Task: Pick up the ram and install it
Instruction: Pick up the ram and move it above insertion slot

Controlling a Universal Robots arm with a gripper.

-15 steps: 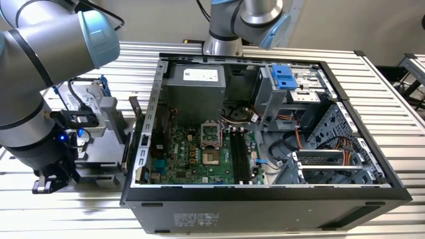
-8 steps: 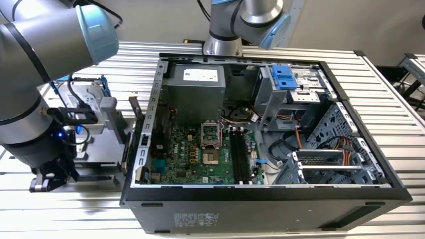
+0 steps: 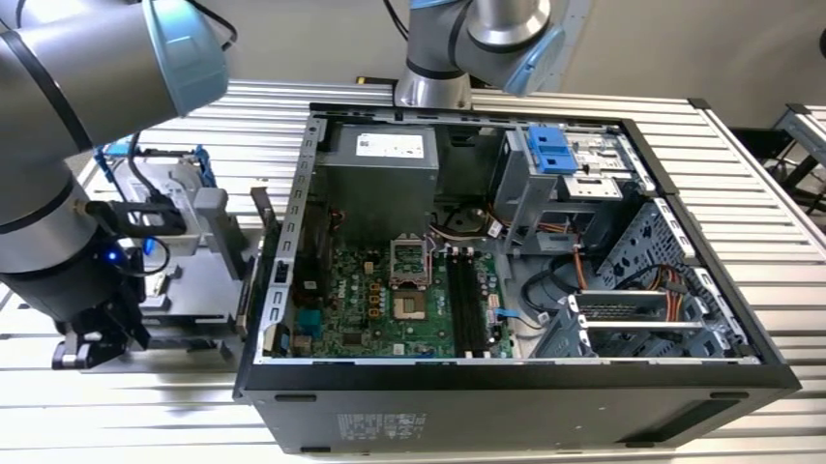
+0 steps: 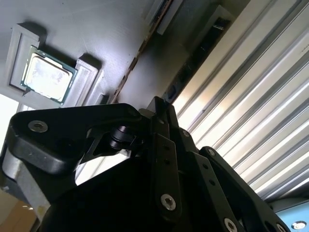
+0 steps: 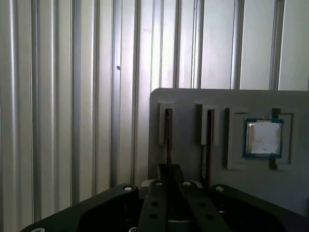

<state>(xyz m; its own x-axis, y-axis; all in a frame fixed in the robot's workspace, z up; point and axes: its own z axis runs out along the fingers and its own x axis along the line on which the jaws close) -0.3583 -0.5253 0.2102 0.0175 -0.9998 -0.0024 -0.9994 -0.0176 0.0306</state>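
Bench notes: I work over a table (image 3: 142,425) of ribbed silver aluminium slats (image 5: 72,96) that spans the exterior view from its left edge to its right. A plain pale wall (image 3: 309,39) runs along the top of that frame, with no window in sight. At the upper right edge stands a second table (image 3: 807,126) with the same slatted top, separated from mine by a dark gap (image 3: 772,164). Lighting is even and diffuse. In the second wrist view the slats carry bright white streaks of glare.
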